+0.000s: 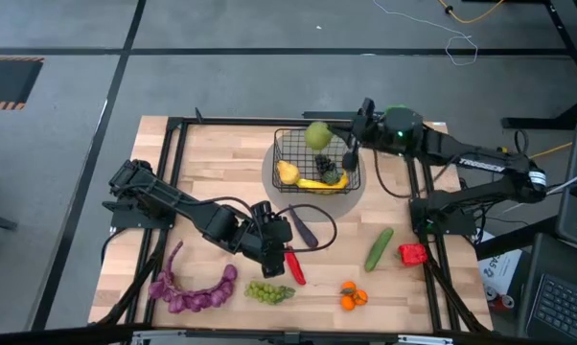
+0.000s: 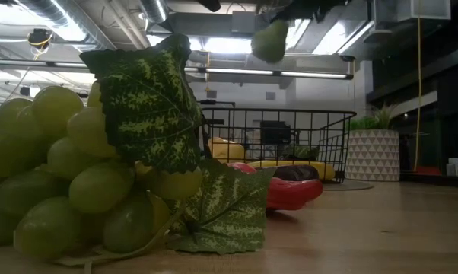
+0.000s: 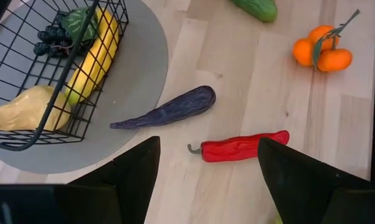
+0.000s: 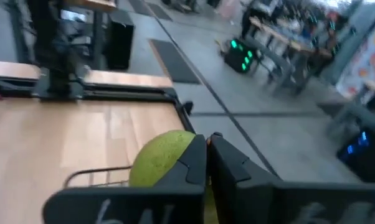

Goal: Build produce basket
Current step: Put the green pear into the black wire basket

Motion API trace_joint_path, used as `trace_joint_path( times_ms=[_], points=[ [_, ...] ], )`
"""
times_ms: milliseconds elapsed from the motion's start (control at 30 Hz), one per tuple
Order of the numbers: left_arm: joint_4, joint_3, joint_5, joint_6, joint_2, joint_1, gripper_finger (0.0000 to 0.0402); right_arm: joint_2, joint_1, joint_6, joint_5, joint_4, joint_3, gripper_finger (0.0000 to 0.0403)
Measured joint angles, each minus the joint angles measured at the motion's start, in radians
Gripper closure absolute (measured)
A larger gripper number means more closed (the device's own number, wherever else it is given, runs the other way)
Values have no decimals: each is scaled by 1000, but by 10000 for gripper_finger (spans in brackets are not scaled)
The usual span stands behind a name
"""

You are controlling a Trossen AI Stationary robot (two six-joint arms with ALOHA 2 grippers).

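The black wire basket (image 1: 316,161) stands on a grey round mat (image 1: 357,196) and holds a banana (image 1: 319,185), a yellow fruit (image 1: 287,172) and dark grapes (image 1: 327,170). My right gripper (image 1: 340,135) is over the basket's far rim, shut on a green apple (image 1: 317,134). That apple shows high above the basket in the low view (image 2: 270,39). My left gripper (image 1: 278,248) hovers open over the red chili (image 1: 294,266). In the left wrist view its fingers stand on either side of the chili (image 3: 243,147) without touching it. My right gripper (image 4: 207,138) has its two fingers almost together beside the green apple's top (image 4: 175,146). The fingers themselves hide the place of contact. The apple is lifted clear and hangs over the basket's far side.
On the table lie the dark eggplant (image 1: 303,230), cucumber (image 1: 379,248), oranges (image 1: 353,297), green grapes (image 1: 268,292) and purple onions (image 1: 195,290). A red bell pepper (image 1: 412,254) sits by the right frame post. A potted plant (image 2: 373,148) stands to the right in the low view.
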Motion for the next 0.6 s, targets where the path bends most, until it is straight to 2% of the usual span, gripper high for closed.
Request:
trace_joint_path(
  times_ms=[267,600],
  points=[
    [-10,0,0,48,0,1,137,122,-96,143,-83,21,-41,397],
    [-11,0,-1,51,0,1,137,251,-98,143,-88,59,-41,397]
  ],
)
